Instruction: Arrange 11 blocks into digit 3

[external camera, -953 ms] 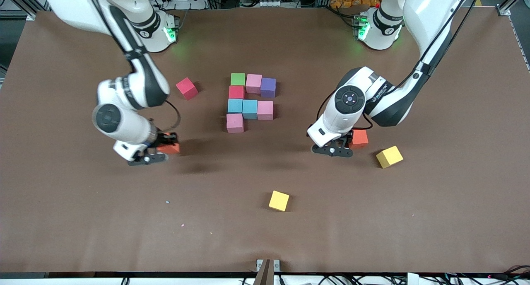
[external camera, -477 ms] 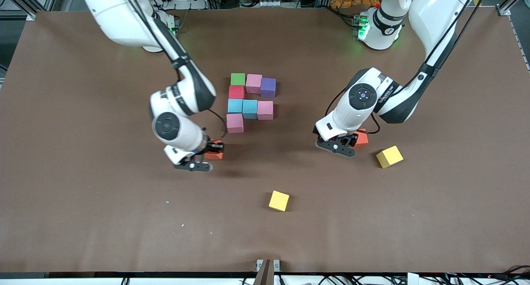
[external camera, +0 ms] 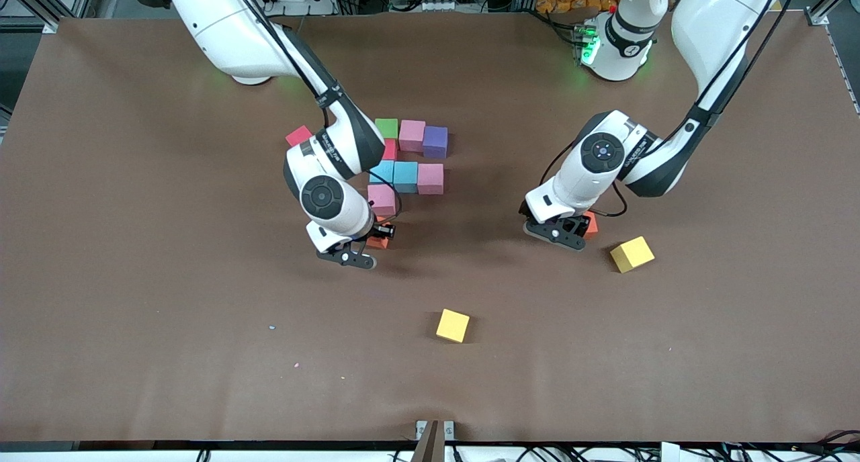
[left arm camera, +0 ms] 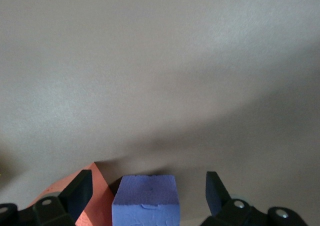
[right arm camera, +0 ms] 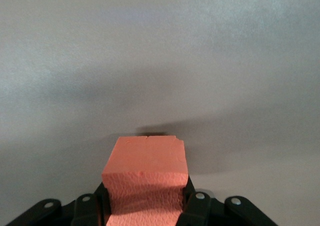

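**Thirteen cubes in plain sight, two arms at work mid-table**

One brown table (external camera: 134, 314) fills the front view. Two white arms come down from the top edge. The right arm (external camera: 235, 32) reaches into the middle of the frame. The left arm (external camera: 712, 25) bends down at its own end, at mid-height.

The right gripper (external camera: 369, 242) sits low, just below the cluster of blocks, its jaws clamped narrow on the held orange block (right arm camera: 145, 176). The left gripper (external camera: 568, 232) is down near the table with its fingers (left arm camera: 80, 191) spread wide. The loose purple block (left arm camera: 145, 201) stands between them, apart from both. The second orange block (external camera: 590, 224) stands just beside that gripper, close against one finger.

Eight blocks form the cluster in the upper middle of the frame.
- **Top row, three blocks:** the green block (external camera: 385, 127), a pink block (external camera: 412, 135) and the placed purple block (external camera: 435, 141), side by side.
- **Below the green one:** the red block (external camera: 390, 149), partly hidden by the right arm.
- **Next row, three blocks:** two light blue blocks (external camera: 383, 171) (external camera: 405, 176) and a second pink block (external camera: 430, 178).
- **Lowest:** a third pink block (external camera: 381, 199), under the first light blue one and just above the right gripper.

One loose red cube (external camera: 297, 135) shows at the right arm's side of the cluster, half covered by that arm.

Two yellow cubes lie apart from everything else. One yellow cube (external camera: 631, 254) is near the left gripper, slightly lower in the frame. The other yellow cube (external camera: 452, 326) sits alone at lower centre.
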Robot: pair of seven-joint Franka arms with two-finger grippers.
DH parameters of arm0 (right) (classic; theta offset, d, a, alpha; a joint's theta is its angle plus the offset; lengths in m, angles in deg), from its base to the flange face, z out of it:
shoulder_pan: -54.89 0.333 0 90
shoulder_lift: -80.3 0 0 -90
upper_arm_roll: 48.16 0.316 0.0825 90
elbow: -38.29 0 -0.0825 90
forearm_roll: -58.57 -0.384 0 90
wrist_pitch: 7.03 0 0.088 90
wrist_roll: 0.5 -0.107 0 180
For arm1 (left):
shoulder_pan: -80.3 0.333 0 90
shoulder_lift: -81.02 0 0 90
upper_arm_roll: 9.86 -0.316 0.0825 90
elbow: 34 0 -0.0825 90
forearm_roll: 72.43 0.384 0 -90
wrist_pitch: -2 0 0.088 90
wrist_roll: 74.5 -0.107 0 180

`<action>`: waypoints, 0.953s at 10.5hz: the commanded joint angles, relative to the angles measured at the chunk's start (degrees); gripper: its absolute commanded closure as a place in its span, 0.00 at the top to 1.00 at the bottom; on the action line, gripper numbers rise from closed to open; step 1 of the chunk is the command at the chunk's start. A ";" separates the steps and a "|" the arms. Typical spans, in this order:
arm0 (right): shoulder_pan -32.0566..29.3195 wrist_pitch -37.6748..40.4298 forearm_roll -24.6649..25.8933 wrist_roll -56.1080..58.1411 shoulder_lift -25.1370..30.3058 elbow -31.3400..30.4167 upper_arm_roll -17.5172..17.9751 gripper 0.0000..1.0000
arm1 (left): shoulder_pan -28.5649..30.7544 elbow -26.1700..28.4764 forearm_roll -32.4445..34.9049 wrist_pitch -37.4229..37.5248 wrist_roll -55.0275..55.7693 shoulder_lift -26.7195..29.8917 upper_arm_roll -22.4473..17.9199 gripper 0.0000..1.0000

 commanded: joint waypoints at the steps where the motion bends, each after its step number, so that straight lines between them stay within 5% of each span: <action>1: 0.61 0.00 -1.19 -1.02 -0.22 -0.74 -0.34 0.11 | 1.14 2.63 1.38 -1.38 -0.30 1.77 0.95 1.00; 10: 1.84 -2.21 2.15 0.04 -1.54 -1.45 -0.25 0.12 | 3.25 8.70 1.55 -6.92 -0.04 2.12 0.95 1.00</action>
